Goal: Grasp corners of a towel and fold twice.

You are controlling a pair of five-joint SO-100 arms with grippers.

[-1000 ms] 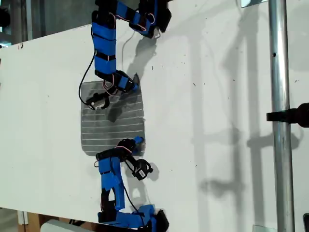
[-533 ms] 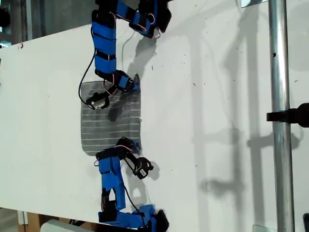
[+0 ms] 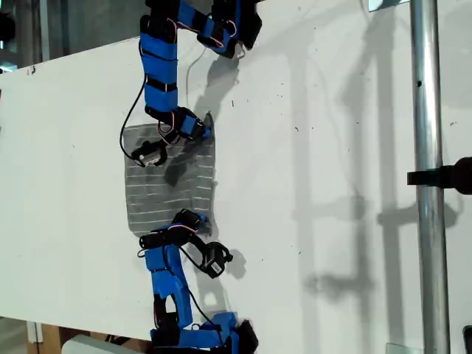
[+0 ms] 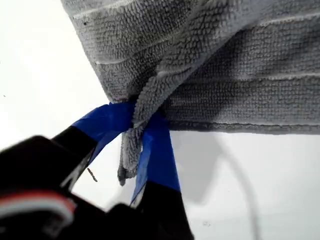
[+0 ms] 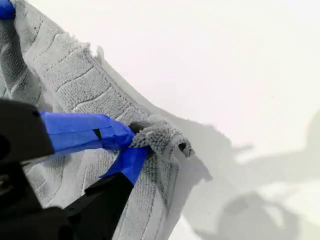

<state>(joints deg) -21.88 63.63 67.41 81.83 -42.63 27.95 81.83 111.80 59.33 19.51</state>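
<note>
1. Table (image 3: 310,110): white top, filling most of the exterior view.

2. Towel (image 3: 169,184): grey with thin pale stripes. It lies on the table in the exterior view's left half, between the two arms. The edge on the exterior view's right bows inward and looks slightly lifted; the rest lies flat.

3. Upper arm (image 3: 160,66): blue, reaching down from the exterior view's top. Its gripper sits on the towel's upper corner on the exterior view's right. The wrist views do not settle which arm this is.

4. Lower arm (image 3: 168,273): blue, reaching up from the exterior view's bottom. Its gripper sits on the towel's lower corner on the same side.

5. My first gripper (image 4: 135,122): blue-taped fingers (image 4: 157,150) pressed together on a bunched corner (image 4: 127,155), whose tip hangs out between them towards the camera. The towel rises off the table there, with a shadow under it.

6. My second gripper (image 5: 131,146): blue-taped fingers (image 5: 80,130) pinching another corner (image 5: 160,136), whose tuft pokes out past the tips. A dark speck shows on it. The other gripper (image 5: 5,7) is a blue patch at the far end of the same towel edge.

7. Metal pole (image 3: 428,184): upright at the exterior view's right, with a black clamp (image 3: 442,177) on it (both well apart from the towel).
</note>
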